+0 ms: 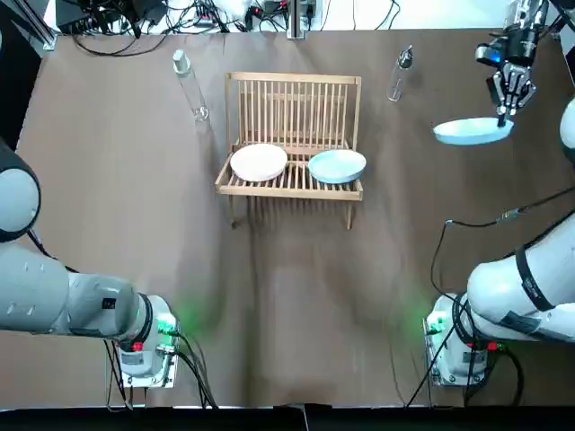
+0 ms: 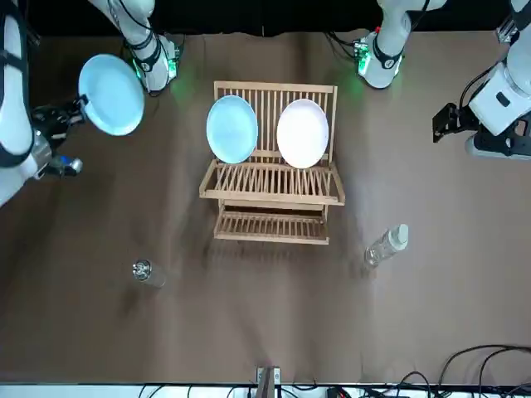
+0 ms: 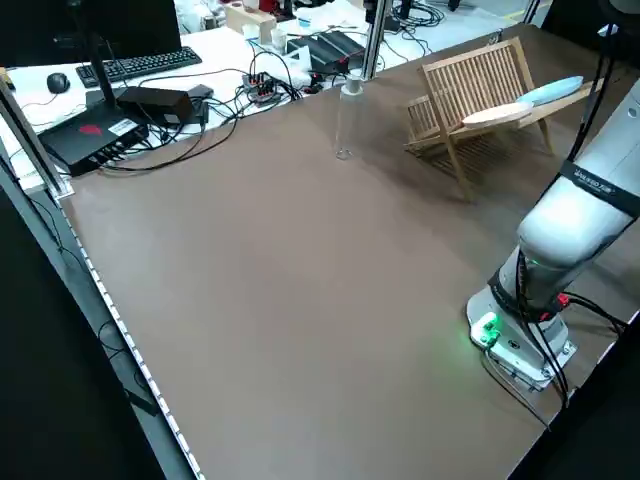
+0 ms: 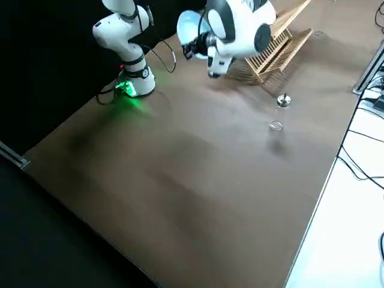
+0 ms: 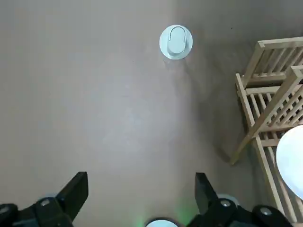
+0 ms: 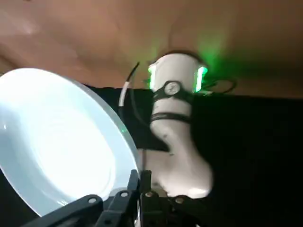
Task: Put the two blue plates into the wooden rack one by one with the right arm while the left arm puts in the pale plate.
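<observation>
Right gripper [image 1: 503, 117] sits up high over the far right corner of the surface [image 1: 135, 224], closest to the overhead lens. My fingers pinch the rim of a blue plate [image 1: 472, 132]. Held plate is off the surface, nearly on edge, long axis running left-right, hollow face turned to the far side. Well apart, the wooden rack [image 1: 292, 90] mid-surface holds the second blue plate [image 1: 337, 165] on my right and the pale plate [image 1: 259, 162] on my left, side by side, leaning on the slats. Left gripper [image 5: 140, 182] hangs over bare surface left of the rack, fingers spread.
</observation>
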### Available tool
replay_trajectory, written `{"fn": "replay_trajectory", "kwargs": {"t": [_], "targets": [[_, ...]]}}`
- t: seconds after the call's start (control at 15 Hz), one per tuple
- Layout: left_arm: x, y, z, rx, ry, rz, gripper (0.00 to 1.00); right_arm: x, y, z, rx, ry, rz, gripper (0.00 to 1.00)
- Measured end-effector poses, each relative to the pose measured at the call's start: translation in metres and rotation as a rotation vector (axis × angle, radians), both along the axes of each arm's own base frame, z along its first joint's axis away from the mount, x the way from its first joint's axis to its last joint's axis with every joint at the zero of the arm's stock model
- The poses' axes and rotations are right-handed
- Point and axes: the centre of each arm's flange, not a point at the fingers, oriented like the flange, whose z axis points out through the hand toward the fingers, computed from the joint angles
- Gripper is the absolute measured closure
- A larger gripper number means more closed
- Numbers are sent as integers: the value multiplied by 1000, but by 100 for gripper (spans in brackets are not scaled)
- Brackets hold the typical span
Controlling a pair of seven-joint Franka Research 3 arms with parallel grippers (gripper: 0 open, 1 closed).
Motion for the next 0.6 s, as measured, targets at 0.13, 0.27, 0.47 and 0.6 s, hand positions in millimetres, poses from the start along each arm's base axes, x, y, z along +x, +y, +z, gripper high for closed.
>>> {"fn": "replay_trajectory", "kwargs": {"t": [0.13,0.27,0.47,0.6], "targets": [[0,1,-1,0,2,2,1,-16,31,13,-25,22,-54,97],[1,1,-4,1,8,2,1,-29,69,20,-48,54,-106,97],[4,1,-9,1,15,3,1,-39,154,9,-89,40,-215,97],[4,1,-9,1,15,3,1,-44,196,-8,-115,25,-245,97]]}}
